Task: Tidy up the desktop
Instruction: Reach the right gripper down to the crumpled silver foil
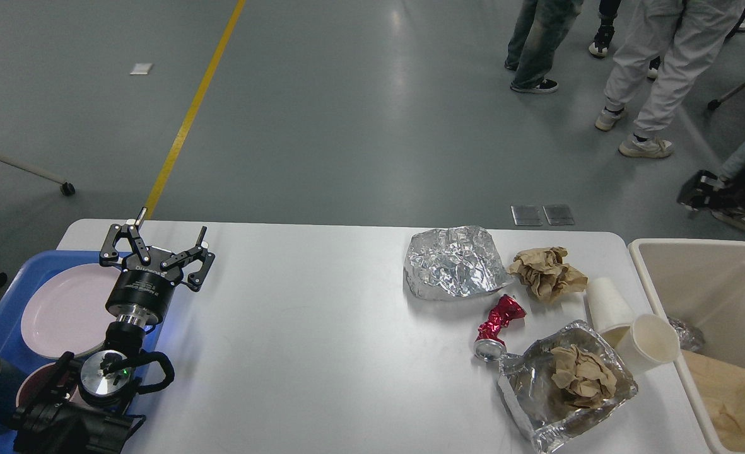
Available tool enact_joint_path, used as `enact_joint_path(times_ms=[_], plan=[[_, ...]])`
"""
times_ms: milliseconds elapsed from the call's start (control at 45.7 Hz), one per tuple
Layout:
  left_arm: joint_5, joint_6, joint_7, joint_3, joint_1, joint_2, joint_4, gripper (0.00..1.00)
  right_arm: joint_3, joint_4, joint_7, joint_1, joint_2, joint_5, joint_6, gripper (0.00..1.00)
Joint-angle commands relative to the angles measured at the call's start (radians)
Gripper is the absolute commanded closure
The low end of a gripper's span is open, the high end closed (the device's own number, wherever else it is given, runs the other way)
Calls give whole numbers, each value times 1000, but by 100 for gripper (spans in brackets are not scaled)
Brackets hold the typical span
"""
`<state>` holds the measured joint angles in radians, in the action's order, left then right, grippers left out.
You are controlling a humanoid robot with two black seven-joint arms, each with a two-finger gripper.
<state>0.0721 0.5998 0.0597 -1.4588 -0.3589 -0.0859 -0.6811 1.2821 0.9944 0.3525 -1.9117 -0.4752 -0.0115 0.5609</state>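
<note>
- Hovering over the left of the desktop [309, 302], the left gripper [158, 243] has its fingers spread wide with nothing between them; it hangs at the right edge of the blue tray [6, 296].
- That tray sits at the left end, carrying a pale pink plate [63, 309], with a second dish partly hidden behind the arm.
- The right gripper is partly cut off at the right edge of this view.
- All the litter is well apart from the open fingers, over at the right end: a crumpled foil sheet [454, 261], a brown paper ball [545, 271] just beside it, a crushed red can [498, 321], two white paper cups [631, 331] lying together, and a foil container [561, 391] holding more crumpled paper.
- The beige bin [706, 277] stands off the right end, some rubbish already inside.
- My read: dishes look done, litter clearing is next.
- The next move calls for a long reach rightward, or the other arm; foil will crush easily.
</note>
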Motion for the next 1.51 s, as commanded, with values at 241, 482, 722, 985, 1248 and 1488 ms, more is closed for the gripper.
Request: enact_joint_path(times_ms=[241,482,722,985,1248,1488], plan=[[0,1,0,0,0,0,0,3,-49,561,-6,-455,204,-73,111,0],[0,0,0,0,0,0,0,3,-106,691,-9,-495,182,-79,74,0],[0,0,0,0,0,0,0,3,-76,693,-122,-411,147,-81,19,4],[0,0,0,0,0,0,0,3,-93,620,-121,-259,150,-99,-137,6],[0,0,0,0,0,0,0,3,-233,273,-95,66,188,-545,-240,5],[0,1,0,0,0,0,0,3,-539,-41,-92,410,256,-663,-246,1]])
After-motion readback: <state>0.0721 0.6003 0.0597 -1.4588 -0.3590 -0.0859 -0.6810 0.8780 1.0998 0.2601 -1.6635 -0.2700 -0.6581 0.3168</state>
